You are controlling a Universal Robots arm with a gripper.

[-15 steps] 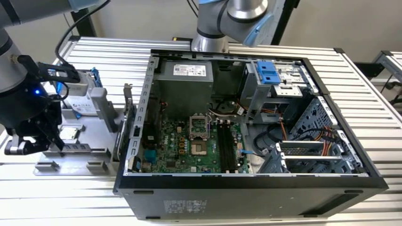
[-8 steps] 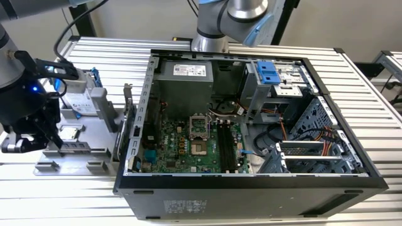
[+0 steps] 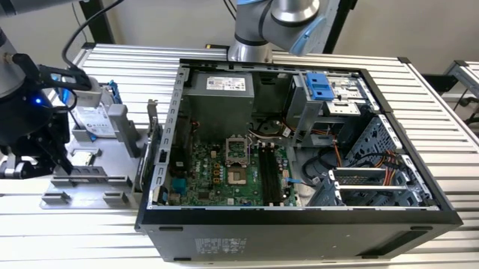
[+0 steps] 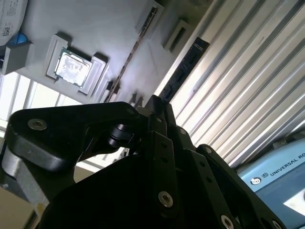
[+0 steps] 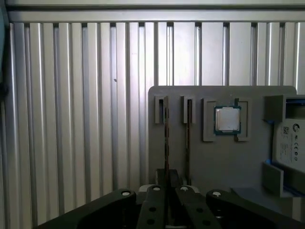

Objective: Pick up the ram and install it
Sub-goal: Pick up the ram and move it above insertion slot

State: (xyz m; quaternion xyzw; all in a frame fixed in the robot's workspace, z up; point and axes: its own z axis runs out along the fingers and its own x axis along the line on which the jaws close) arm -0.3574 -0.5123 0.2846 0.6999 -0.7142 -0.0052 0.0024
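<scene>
One ram stands on edge in a slot of the grey parts tray (image 3: 112, 168); another is in my gripper, lifted out of its slot. In the first wrist view, the lifted ram (image 5: 166, 138) is nearest the tray's edge and runs straight in between my fingertips. The same ram (image 4: 186, 67) looks dark from its flat side in the second wrist view. My gripper (image 5: 167, 179) (image 4: 155, 102) holds this ram above the tray with its fingers drawn close together on it. In the exterior view the gripper (image 3: 67, 168) is low over the tray, at that view's left. The other ram (image 5: 188, 138) (image 4: 133, 52) stands beside it, untouched.
A silver processor chip (image 5: 227, 119) (image 4: 72, 66) and a hard drive (image 3: 97, 120) (image 5: 290, 143) share the tray. The open computer case (image 3: 299, 224) lies on the exterior view's right of the tray, its black memory slots (image 3: 270, 168) on the green motherboard. Ribbed metal tabletop (image 5: 71, 119) surrounds the tray.
</scene>
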